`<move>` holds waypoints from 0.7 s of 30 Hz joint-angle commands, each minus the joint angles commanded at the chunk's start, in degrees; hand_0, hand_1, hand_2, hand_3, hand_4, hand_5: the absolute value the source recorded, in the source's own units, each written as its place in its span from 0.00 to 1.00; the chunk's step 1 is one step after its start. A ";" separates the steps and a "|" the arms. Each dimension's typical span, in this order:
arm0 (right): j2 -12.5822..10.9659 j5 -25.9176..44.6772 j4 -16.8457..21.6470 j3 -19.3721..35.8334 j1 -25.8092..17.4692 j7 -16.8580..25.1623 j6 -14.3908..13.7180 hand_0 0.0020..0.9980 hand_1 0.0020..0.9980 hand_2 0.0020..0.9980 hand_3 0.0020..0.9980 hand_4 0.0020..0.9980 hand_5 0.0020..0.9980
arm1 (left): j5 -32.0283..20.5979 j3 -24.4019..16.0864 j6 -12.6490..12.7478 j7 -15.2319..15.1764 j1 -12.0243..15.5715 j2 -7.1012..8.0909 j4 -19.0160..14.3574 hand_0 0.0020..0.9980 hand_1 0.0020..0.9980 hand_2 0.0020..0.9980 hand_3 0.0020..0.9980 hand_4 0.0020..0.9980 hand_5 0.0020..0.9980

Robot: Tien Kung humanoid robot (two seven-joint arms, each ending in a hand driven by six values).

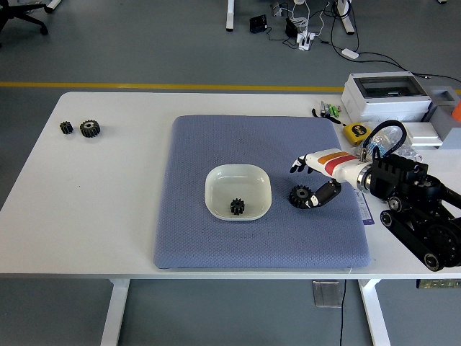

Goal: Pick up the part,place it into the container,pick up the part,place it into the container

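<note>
A white bowl [216,189] sits on the blue-grey mat [202,144] and holds a small black gear [238,207]. To the bowl's right a larger black gear [300,196] lies on the mat. My right hand [315,182], white with red and orange stripes, hovers at that gear, fingers spread and holding nothing; its thumb reaches down beside the gear. Two more black gears, a small one [66,127] and a bigger one [90,128], rest at the table's far left. My left arm is out of the picture.
At the back right stand a white box [385,95], a yellow tape measure [354,132], a bag of small parts [382,148] and cables. The mat's right edge lies under my right forearm [418,209].
</note>
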 joint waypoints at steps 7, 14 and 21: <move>0.99 1.44 -1.10 -2.10 -0.60 0.99 -3.01 0.55 0.59 0.65 0.57 1.00 0.27 | 0.23 -0.02 -0.05 0.09 0.01 0.00 0.00 0.71 0.72 0.76 0.61 0.69 0.55; 1.86 2.03 -2.69 -3.35 -0.60 1.16 -5.93 0.45 0.50 0.54 0.52 0.88 0.17 | 0.23 0.12 -0.06 0.13 -0.04 0.00 0.00 0.71 0.72 0.76 0.61 0.69 0.55; 2.39 2.20 -4.75 -4.08 -0.46 1.15 -7.56 0.47 0.48 0.51 0.51 0.76 0.12 | 0.20 0.22 -0.08 0.14 -0.13 0.00 0.00 0.71 0.72 0.76 0.61 0.68 0.55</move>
